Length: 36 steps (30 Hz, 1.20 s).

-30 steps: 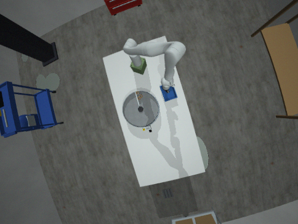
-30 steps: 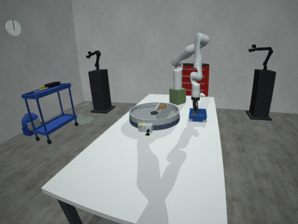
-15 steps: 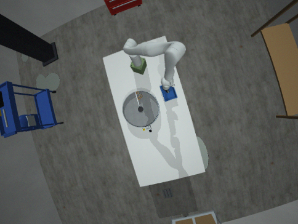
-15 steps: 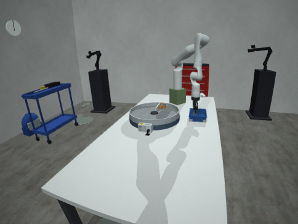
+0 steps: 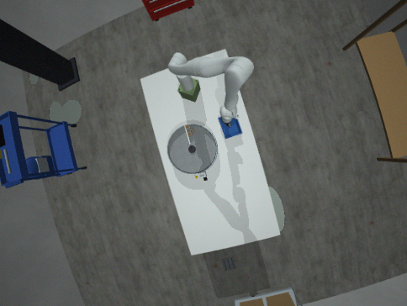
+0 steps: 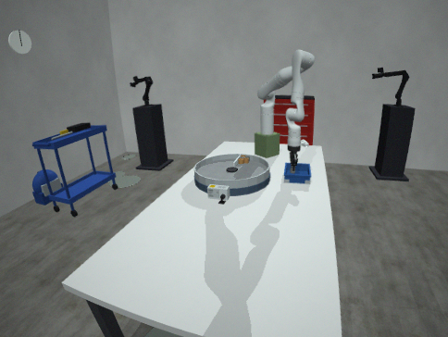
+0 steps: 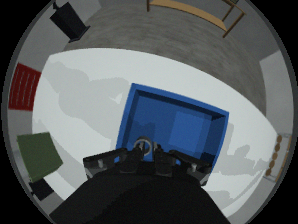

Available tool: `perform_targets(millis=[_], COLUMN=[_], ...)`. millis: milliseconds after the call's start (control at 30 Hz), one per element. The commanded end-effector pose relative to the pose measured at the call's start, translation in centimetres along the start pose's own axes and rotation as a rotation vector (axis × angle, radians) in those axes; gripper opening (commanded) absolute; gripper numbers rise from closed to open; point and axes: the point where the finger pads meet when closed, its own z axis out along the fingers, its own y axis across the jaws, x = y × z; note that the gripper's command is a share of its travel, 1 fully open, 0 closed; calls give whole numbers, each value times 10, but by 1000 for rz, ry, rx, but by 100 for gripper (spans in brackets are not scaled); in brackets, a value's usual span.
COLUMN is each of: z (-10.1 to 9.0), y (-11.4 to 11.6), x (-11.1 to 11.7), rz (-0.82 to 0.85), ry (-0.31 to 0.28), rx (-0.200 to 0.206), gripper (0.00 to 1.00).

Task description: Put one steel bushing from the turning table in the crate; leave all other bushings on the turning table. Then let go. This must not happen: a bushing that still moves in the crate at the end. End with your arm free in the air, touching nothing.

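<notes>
Stn: white table (image 6: 185, 259), arm on green pedestal (image 5: 195, 96) at far end.

1. Claw (image 6: 293, 163): points straight down, tips inside the blue crate (image 6: 302, 178). Top view puts claw (image 5: 228, 123) over the crate's (image 5: 236, 132) edge nearest the arm base. Jaws stand only a little apart, a narrow gap, and have hold of nothing.

2. Task item: steel bushing (image 7: 143, 144) shows in wrist view as a small grey ring, end-on, right at the claw (image 7: 143, 153), in the gap between the two fingertips. It lies within the crate's (image 7: 174, 121) walls, blue floor behind it. Contact w/ the pads: can't tell, too small. Whether it rests on the crate floor: can't tell, the claw body hides the lower part. Not discernible in top or exterior views; the claw covers it.

3. Turning table (image 6: 231, 183): round grey tray w/ dark hub, beside the crate but apart from it, on the table's other long side. Remaining bushings (image 6: 243, 160) appear as a small tan/orange cluster in the tray's sector nearest the pedestal, by a thin divider; same cluster in top view (image 5: 190, 129). Count not readable.

4. Small control box (image 6: 217, 191) fixed at the tray's near rim.
</notes>
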Motion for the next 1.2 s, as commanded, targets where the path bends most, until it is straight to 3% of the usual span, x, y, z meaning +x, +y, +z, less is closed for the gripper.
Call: perform_targets(millis=[0, 1167], z=[-1, -6], y=[1, 1], x=[0, 0], rz=[0, 0], ry=[1, 1], rx=[-1, -1], gripper=[16, 16])
